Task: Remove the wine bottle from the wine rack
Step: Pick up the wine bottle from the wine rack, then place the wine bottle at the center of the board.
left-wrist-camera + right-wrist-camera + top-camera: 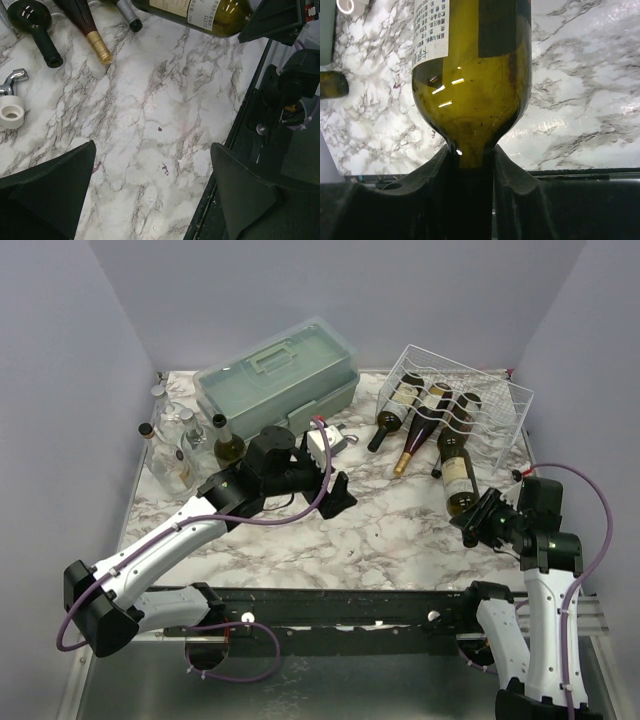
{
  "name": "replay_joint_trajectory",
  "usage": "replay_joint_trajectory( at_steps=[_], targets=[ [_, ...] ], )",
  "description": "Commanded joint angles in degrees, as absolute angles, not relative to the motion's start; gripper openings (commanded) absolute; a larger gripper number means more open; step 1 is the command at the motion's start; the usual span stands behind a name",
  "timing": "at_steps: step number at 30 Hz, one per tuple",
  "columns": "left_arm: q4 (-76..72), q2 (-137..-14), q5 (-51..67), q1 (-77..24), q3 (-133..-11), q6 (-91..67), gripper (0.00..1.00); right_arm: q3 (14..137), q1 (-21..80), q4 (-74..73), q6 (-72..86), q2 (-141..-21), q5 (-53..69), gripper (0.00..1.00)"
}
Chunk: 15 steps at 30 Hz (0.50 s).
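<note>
The white wire wine rack [492,392] stands at the back right and cradles three bottles, necks pointing toward me. An olive-green wine bottle [458,478] with a pale label is held in the air just in front of the rack. My right gripper [482,520] is shut on its neck; in the right wrist view the fingers [512,175] clamp the neck below the bottle's shoulder [470,90]. My left gripper [336,490] is open and empty, hovering over bare marble [152,165] at mid-table. The held bottle also shows in the left wrist view [200,12].
A pale green toolbox [275,375] sits at the back centre. Small glass bottles [170,445] and an upright green bottle [228,445] stand at the left. A white stopper piece [11,112] lies near the rack bottles' necks [97,45]. The black rail [350,605] runs along the near edge.
</note>
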<state>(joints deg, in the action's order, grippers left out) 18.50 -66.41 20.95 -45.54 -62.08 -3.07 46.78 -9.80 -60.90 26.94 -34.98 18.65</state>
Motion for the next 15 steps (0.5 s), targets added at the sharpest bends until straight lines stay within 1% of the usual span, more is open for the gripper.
replay_joint_trajectory(
  at_steps=[1, 15],
  targets=[
    [17.4, -64.4, 22.6, -45.6, -60.8, -1.0, 0.99, 50.8, -9.7, -56.7, 22.4, -36.0, 24.9, 0.0],
    [15.8, -62.7, 25.0, -45.6, -59.2, 2.2, 0.99, 53.9, -9.7, -57.1, 12.9, -42.3, 30.9, 0.0]
  ],
)
